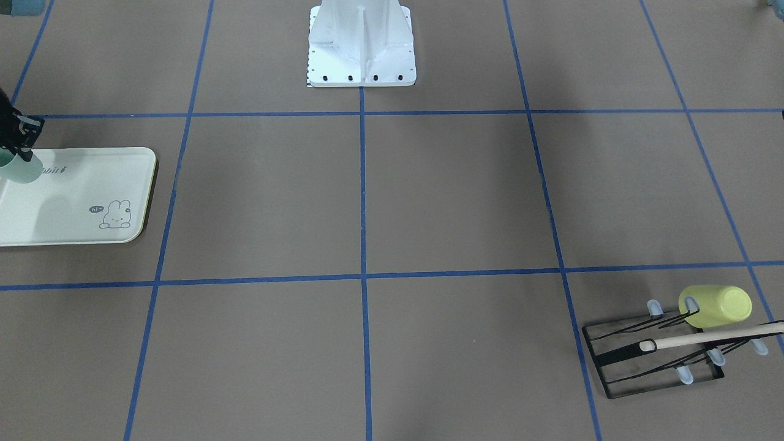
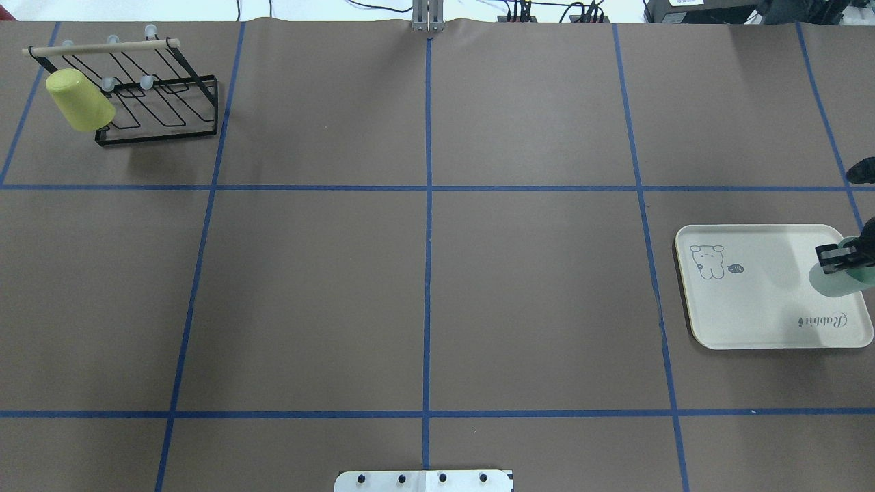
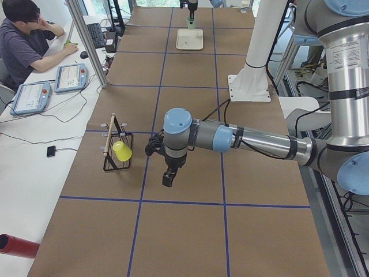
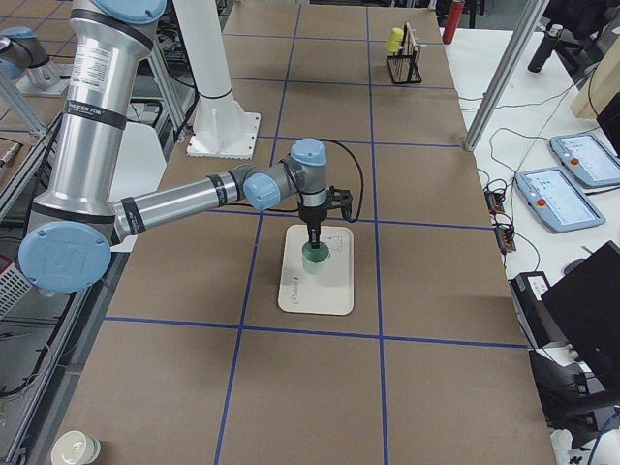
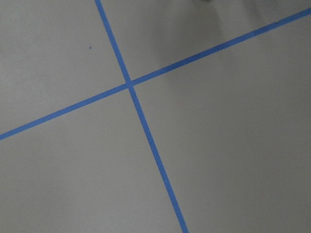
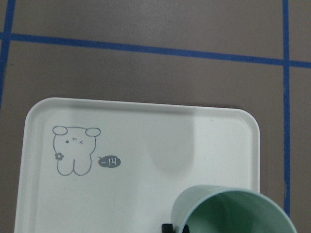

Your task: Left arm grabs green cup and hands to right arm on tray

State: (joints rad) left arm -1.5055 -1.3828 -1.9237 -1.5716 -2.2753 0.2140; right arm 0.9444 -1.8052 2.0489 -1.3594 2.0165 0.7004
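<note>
Pinching the small, smooth, pale mint plastic green cup (image 2: pixel 835 279) by its wall near the rim, my black two-finger right gripper (image 2: pixel 842 255) hangs over the cream-white rectangular tray (image 2: pixel 752 307) with the bunny drawing. The green cup sits directly below the fingers, its long axis close to upright and its mouth up toward my wrist camera. Whether its base touches the tray I cannot tell; a shadow lying apart from it suggests a small gap. So the next move, as I judge it, is straight down, then spreading the fingers.

From the tool, the tray's short end rim is near on the outer side. Bare tray runs wide toward the bunny drawing, so any correction should go that way, not outward.

My grey tubular left arm (image 3: pixel 230 138) is well apart, far down the brown, blue-taped table (image 2: pixel 424 273). Its left gripper (image 3: pixel 168 178) points down near the black wire rack (image 1: pixel 618 354) that holds the yellow-green plastic cup (image 1: pixel 715 306). I cannot tell whether those fingers are spread or pressed together.
</note>
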